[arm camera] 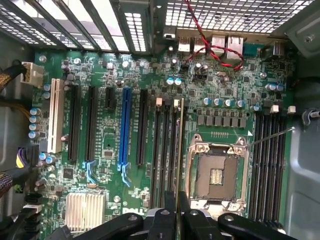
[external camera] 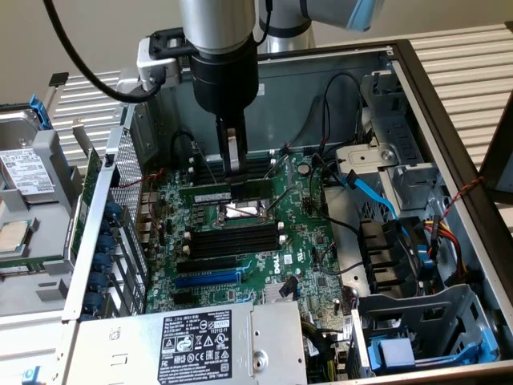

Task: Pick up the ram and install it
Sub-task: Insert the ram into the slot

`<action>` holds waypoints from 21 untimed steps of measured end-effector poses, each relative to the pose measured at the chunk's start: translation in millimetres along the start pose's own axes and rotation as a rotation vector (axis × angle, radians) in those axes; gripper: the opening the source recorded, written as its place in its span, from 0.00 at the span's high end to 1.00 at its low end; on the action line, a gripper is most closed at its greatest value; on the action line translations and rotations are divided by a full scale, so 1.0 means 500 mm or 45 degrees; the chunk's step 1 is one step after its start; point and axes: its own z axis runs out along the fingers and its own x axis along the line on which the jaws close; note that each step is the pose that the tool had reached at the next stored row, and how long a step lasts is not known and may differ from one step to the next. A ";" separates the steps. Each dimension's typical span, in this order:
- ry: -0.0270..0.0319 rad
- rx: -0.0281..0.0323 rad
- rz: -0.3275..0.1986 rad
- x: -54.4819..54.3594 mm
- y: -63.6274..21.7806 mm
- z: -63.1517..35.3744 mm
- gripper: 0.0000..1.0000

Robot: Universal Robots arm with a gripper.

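Observation:
The ram [external camera: 208,194] is a thin dark-green strip held level and on edge above the motherboard [external camera: 309,241], with my gripper [external camera: 235,170] shut on its middle from above. In the wrist view the ram [arm camera: 179,150] appears edge-on as a narrow line running out from between my fingertips [arm camera: 177,214]. It lies along the black memory slots [arm camera: 164,150], in the air above them. It touches none of them.
The open socket [external camera: 240,212] lies just beside the ram, with black slots [external camera: 232,241] and a blue slot [external camera: 207,278] nearer the power supply [external camera: 192,337]. A second bank of slots [arm camera: 270,165] flanks the socket. Cables [external camera: 373,192] and drive cages crowd the exterior view's right.

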 end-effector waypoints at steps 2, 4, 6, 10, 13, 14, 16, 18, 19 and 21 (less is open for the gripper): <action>0.0017 -0.0002 0.000 0.001 -0.001 0.005 0.86; 0.0025 -0.0001 0.000 0.002 -0.001 0.010 0.86; 0.0036 -0.0002 0.000 0.004 -0.001 0.013 0.86; 0.0102 -0.0002 0.000 0.006 -0.001 0.020 0.86; 0.0143 -0.0004 -0.001 0.006 -0.001 0.023 0.86; 0.0144 -0.0004 0.000 0.006 -0.001 0.023 0.86; 0.0152 -0.0003 0.000 0.006 -0.001 0.023 0.86; 0.0150 -0.0002 0.000 0.006 -0.001 0.023 0.86; 0.0149 -0.0001 0.000 0.006 -0.001 0.023 0.86; 0.0152 -0.0002 0.000 0.006 -0.001 0.024 0.86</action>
